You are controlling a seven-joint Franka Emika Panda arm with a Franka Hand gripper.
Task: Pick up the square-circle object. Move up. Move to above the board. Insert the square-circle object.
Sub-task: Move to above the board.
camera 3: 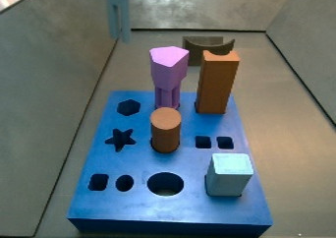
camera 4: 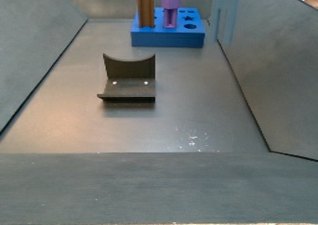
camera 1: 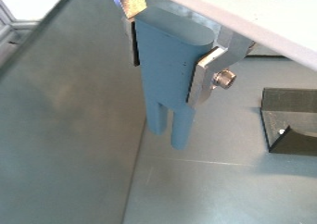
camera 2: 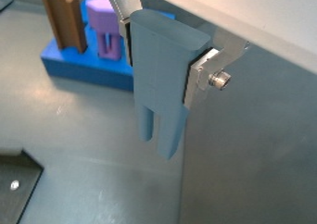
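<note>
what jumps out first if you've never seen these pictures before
In both wrist views the pale blue-grey square-circle object fills the middle, clamped between the jaws of the gripper and hanging clear above the grey floor. In a side view the bright blue board stands out, carrying a brown block, a purple post, a brown cylinder and a pale cyan cube. The dark fixture sits mid-floor.

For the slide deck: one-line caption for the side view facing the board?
Blue board holding purple post, brown block, brown cylinder, cyan cube; claw holds square-circle object behind it.
</note>
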